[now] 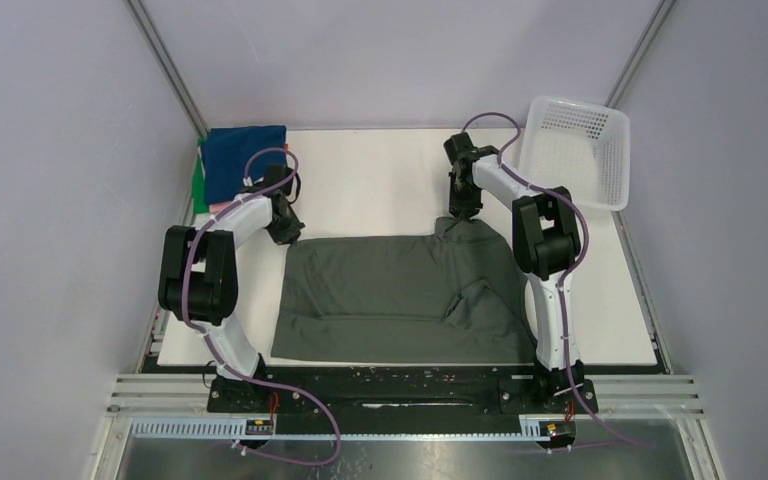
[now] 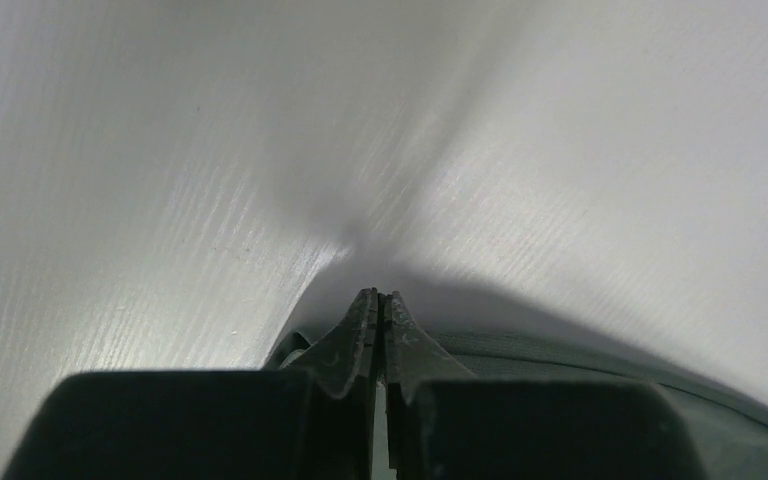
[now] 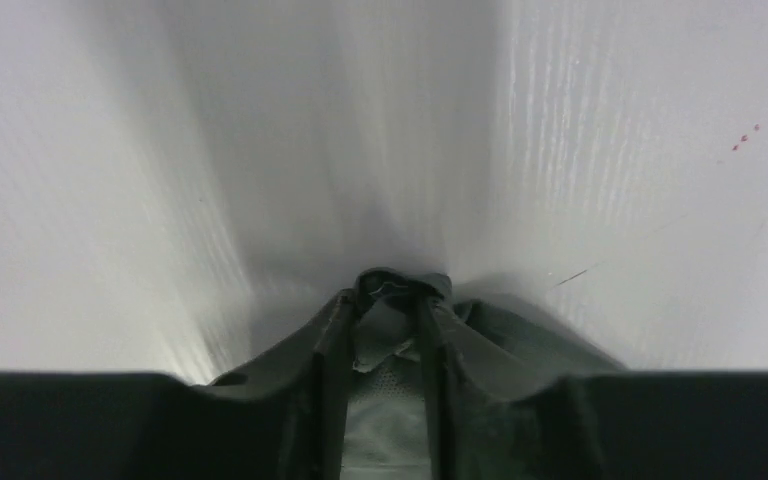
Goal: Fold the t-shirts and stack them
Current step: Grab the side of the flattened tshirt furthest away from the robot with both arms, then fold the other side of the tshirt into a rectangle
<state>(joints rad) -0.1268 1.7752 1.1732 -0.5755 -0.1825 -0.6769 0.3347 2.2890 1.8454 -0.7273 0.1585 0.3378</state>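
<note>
A soft, creased dark grey-green t-shirt (image 1: 390,295) is spread on the near half of the white table (image 1: 380,180). Its far edge is clamped by the left gripper (image 2: 378,300), and the right gripper (image 3: 392,300) is closing on it.

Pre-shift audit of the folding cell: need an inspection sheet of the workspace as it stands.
Surface: white table, a few small red specks.
Job's things: dark grey-green shirt spread flat near the front, a flap folded in on its right side; folded stack, navy on top, at the far-left corner.
Clutter: white mesh basket, tilted at the far-right corner, looks empty.
Grippers: left gripper shut on the shirt's far-left corner; right gripper around bunched collar cloth, grip unclear.
Cables: purple cables looped along both arms, no snag seen.
Surroundings: plain walls, metal frame posts.
</note>
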